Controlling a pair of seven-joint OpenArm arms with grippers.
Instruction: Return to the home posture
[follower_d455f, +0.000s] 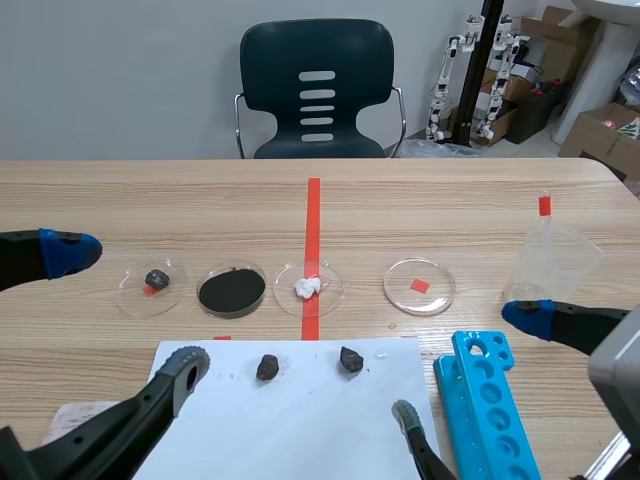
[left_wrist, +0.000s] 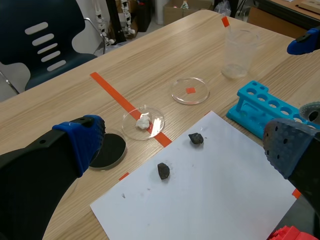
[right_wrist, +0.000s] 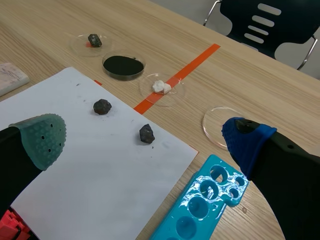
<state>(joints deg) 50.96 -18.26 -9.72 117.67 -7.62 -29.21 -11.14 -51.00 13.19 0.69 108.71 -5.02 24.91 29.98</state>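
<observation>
Jaws are held wide apart on the left gripper (left_wrist: 186, 141) and right gripper (right_wrist: 144, 139), set either side of a white paper sheet (follower_d455f: 300, 425).

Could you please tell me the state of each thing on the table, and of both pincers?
left pincer: open, holding nothing
right pincer: open, holding nothing
first dish: holds a dark rock
second dish: filled with black powder
third dish: holds a white lump
fourth dish: empty
plastic cup: upright, looks empty
blue rack: holes up, empty
</observation>
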